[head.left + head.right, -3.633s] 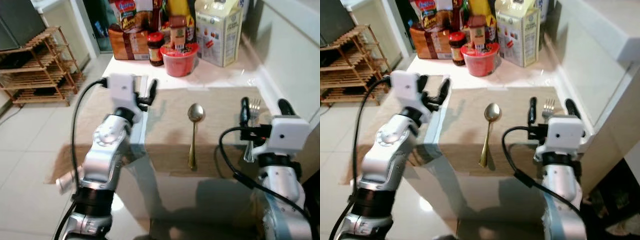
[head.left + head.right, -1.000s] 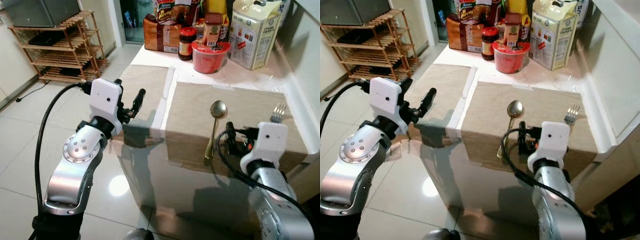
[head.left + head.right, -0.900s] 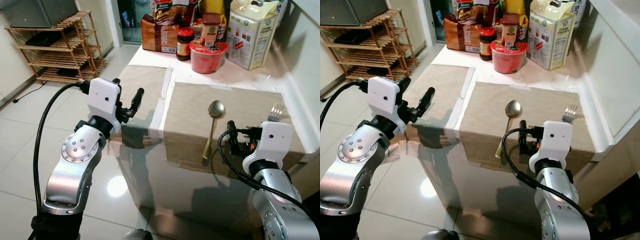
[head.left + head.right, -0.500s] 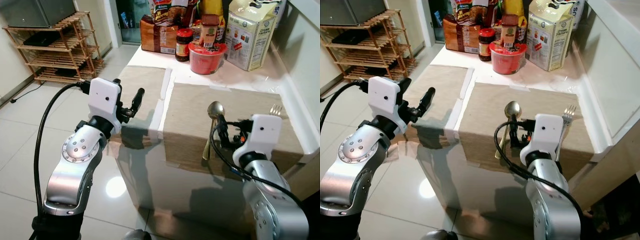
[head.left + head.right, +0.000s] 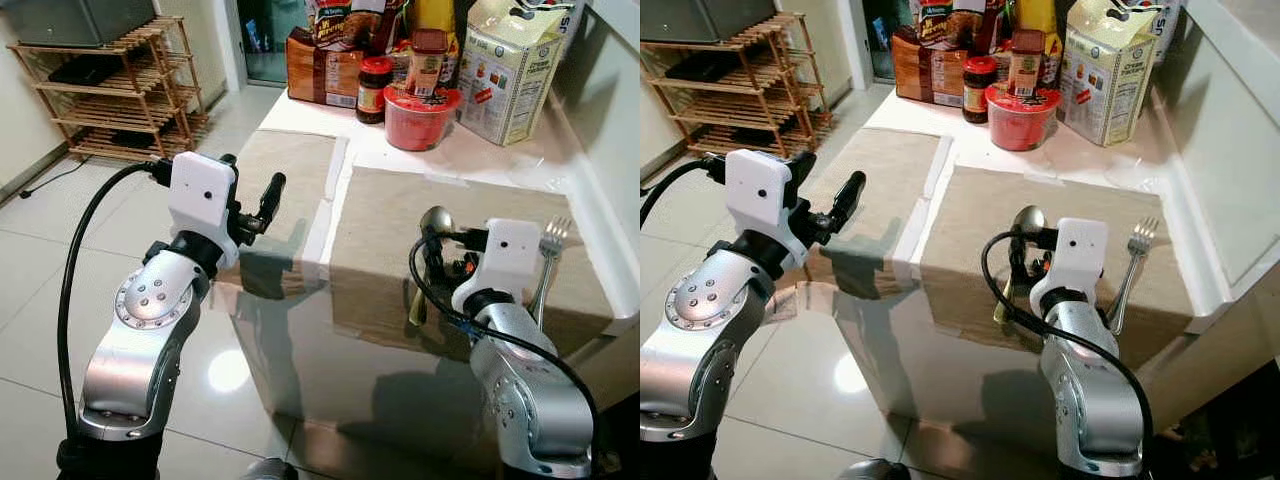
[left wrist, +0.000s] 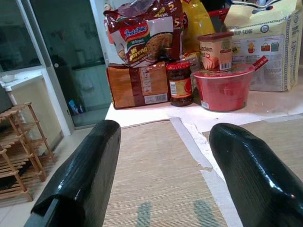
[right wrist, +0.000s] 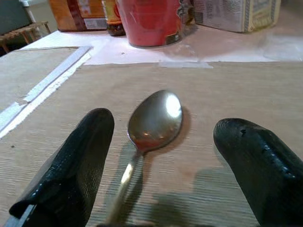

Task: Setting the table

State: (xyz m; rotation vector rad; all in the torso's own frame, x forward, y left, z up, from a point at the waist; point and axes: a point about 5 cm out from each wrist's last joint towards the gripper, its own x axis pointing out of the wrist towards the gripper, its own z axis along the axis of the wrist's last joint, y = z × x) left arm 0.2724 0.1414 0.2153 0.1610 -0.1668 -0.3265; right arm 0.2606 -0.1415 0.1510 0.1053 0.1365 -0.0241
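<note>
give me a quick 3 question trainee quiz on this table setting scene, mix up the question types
1. True or false: the right gripper is shut on the spoon.
2. Which item lies on the same mat as the spoon, on its right? A) fork B) red bowl C) jar
3. Fill in: the left gripper hovers open over the other ____.

Key:
1. False; its fingers are open on either side of the spoon.
2. A
3. Placemat
</note>
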